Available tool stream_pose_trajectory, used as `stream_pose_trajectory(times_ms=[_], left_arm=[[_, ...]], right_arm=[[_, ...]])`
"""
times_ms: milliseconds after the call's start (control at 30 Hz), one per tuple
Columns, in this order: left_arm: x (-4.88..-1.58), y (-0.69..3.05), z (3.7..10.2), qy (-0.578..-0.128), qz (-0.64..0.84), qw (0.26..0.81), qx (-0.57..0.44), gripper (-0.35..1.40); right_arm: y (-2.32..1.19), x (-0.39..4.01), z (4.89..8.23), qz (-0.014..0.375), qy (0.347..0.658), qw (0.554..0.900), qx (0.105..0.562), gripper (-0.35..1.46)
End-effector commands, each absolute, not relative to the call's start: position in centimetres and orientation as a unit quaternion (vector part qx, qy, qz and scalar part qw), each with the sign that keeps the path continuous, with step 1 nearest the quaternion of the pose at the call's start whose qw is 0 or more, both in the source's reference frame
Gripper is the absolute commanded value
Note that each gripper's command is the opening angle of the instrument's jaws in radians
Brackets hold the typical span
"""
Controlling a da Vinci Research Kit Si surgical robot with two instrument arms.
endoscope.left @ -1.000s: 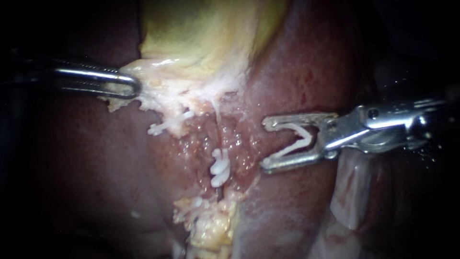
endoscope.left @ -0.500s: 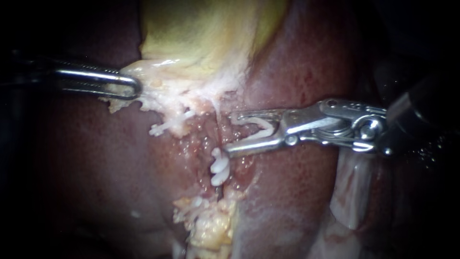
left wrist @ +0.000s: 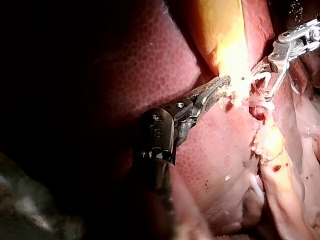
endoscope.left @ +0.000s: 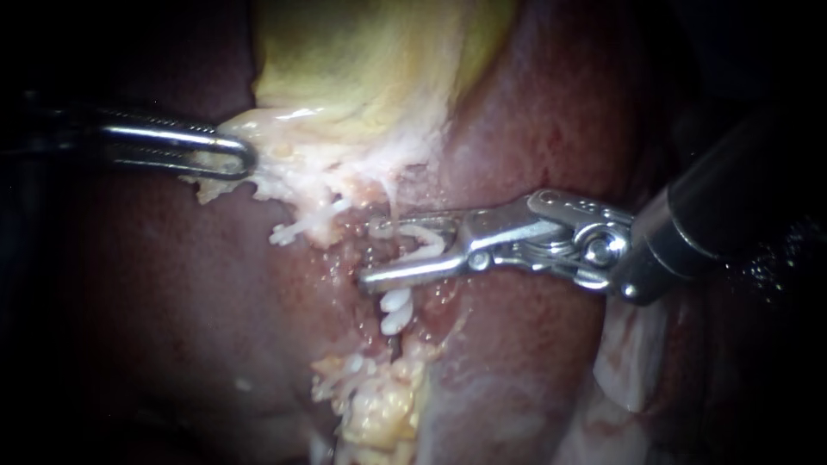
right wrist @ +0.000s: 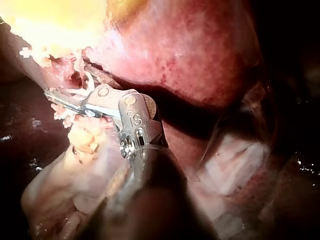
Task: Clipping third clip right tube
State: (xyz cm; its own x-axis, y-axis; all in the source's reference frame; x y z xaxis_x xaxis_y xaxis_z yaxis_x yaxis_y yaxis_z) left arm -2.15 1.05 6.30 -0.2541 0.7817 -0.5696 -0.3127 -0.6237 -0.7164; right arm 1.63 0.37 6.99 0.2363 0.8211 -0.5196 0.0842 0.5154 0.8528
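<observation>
Nearest the endoscope, the right instrument [endoscope.left: 370, 252] reaches in across the liver [endoscope.left: 534, 129]. Its jaws stand narrowly apart, and both press on the open clip [endoscope.left: 422, 241] seated between them. The right tube [endoscope.left: 390, 209] crosses the gap between the jaws near their tips, at the mouth of that clip. Whether the clip touches the tube cannot be told. Just beyond the lower jaw, two closed clips [endoscope.left: 396, 308] sit stacked on the same tube, above a lump of yellow fat [endoscope.left: 379, 405]. A further clip [endoscope.left: 297, 226] lies well to the side of them, under the pale tissue [endoscope.left: 293, 168]. The left instrument [endoscope.left: 245, 159] has its jaws clamped on the edge of that tissue. Farthest back rises the yellow gallbladder [endoscope.left: 362, 69].
</observation>
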Motion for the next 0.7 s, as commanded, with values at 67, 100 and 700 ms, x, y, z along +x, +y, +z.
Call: stream_pose_trajectory(times_ms=[67,100,700], left_arm=[[-2.15,1.05,6.30,-0.238,0.755,0.362,-0.492,-0.35],[-2.15,1.05,6.30,-0.238,0.755,0.362,-0.492,-0.35],[-2.15,1.05,6.30,-0.238,0.755,0.362,-0.492,-0.35]], right_arm=[[0.33,1.64,6.93,0.269,0.555,0.663,0.425,0.46],[0.31,1.65,6.91,0.266,0.555,0.660,0.431,0.46],[0.45,1.68,6.56,0.277,0.587,0.599,0.468,0.45]])
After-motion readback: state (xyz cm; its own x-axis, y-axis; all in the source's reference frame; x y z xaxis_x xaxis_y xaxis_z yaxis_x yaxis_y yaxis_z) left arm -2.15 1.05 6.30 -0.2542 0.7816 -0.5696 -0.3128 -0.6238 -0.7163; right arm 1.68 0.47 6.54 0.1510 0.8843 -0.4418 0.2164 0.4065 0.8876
